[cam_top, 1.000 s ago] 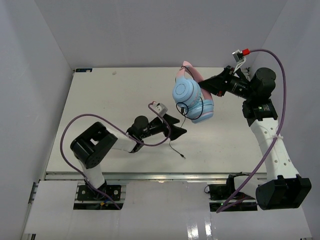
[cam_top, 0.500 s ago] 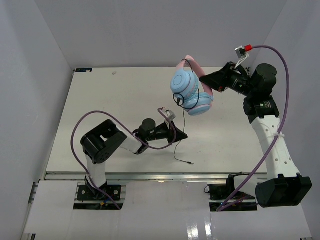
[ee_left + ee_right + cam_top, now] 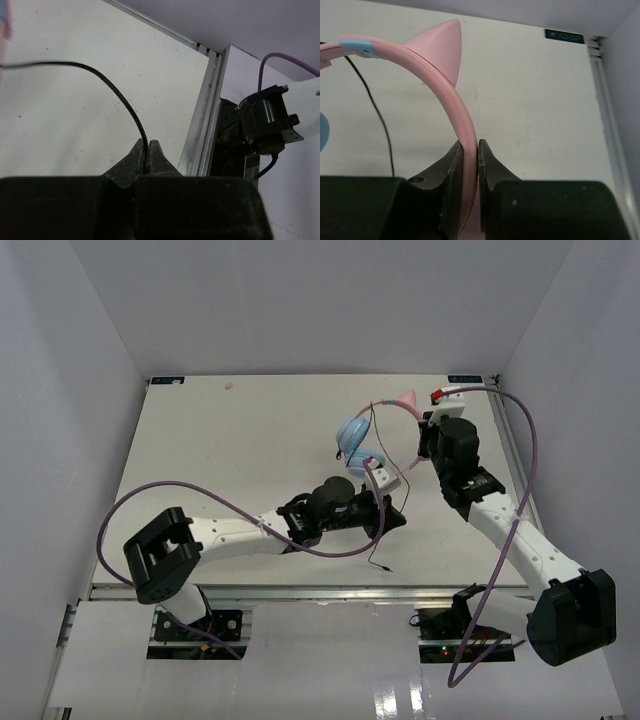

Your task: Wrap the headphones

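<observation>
The headphones hang above the table right of centre, with light-blue ear cups (image 3: 353, 433) and a pink headband (image 3: 447, 97) that carries a cat-ear point (image 3: 442, 47). My right gripper (image 3: 469, 150) is shut on the headband and holds the pair up. The thin black cord (image 3: 111, 86) loops down from the cups. My left gripper (image 3: 146, 149) is shut on it just below them, with its fingertips (image 3: 398, 520) near the table's front. The cord's free end (image 3: 384, 567) trails down to the front edge. Part of the cups is hidden behind the left wrist.
Thick purple robot cables (image 3: 215, 502) arc over both arms. The table's metal front rail (image 3: 200, 131) and the right arm's base (image 3: 265, 120) lie close beyond the left gripper. White walls close in the table on three sides.
The left gripper shut on the cord and the left arm stretched out to the right. The right arm lowered the headphones and turned them.
</observation>
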Robot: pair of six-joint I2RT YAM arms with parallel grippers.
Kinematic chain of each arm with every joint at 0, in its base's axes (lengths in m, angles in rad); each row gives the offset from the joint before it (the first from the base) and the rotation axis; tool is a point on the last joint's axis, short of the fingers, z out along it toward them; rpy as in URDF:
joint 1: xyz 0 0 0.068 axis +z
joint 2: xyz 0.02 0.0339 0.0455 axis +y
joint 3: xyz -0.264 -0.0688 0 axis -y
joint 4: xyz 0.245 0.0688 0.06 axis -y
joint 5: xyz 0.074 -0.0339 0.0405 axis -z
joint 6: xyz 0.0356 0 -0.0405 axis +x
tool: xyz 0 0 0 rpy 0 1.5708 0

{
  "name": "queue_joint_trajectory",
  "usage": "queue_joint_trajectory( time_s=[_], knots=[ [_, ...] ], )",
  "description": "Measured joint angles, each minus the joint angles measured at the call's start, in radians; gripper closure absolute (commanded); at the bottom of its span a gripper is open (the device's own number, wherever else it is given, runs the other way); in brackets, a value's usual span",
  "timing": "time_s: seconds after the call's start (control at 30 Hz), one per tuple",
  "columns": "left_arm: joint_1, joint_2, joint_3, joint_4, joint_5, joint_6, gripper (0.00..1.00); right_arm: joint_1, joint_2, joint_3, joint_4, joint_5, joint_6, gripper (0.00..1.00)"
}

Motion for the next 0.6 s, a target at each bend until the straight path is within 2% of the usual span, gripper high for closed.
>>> queue_joint_trajectory(
  time_s=[0.1, 0.2, 0.3, 0.4, 0.5, 0.6],
  knots=[
    [-0.001, -0.072, 0.105, -0.242, -0.051, 0.040, 1.00, 0.002, 0.002, -0.097, 0.075, 0.094, -0.147, 0.92],
    [-0.001, -0.122, 0.237, -0.480, -0.127, 0.100, 1.00, 0.000, -0.003, -0.148, 0.125, 0.104, -0.277, 0.92],
    [0.006, -0.120, 0.399, -0.692, -0.237, 0.190, 1.00, 0.000, -0.041, -0.161, 0.108, -0.011, -0.365, 0.92],
    [0.037, -0.076, 0.537, -0.819, -0.331, 0.283, 1.00, 0.003, -0.102, -0.161, 0.056, -0.162, -0.407, 0.92],
    [0.098, -0.050, 0.558, -0.873, -0.410, 0.366, 1.00, -0.001, -0.139, -0.158, 0.004, -0.299, -0.419, 0.92],
    [0.163, -0.036, 0.515, -0.897, -0.463, 0.439, 1.00, -0.017, -0.150, -0.136, -0.077, -0.437, -0.419, 0.92]
  ],
)
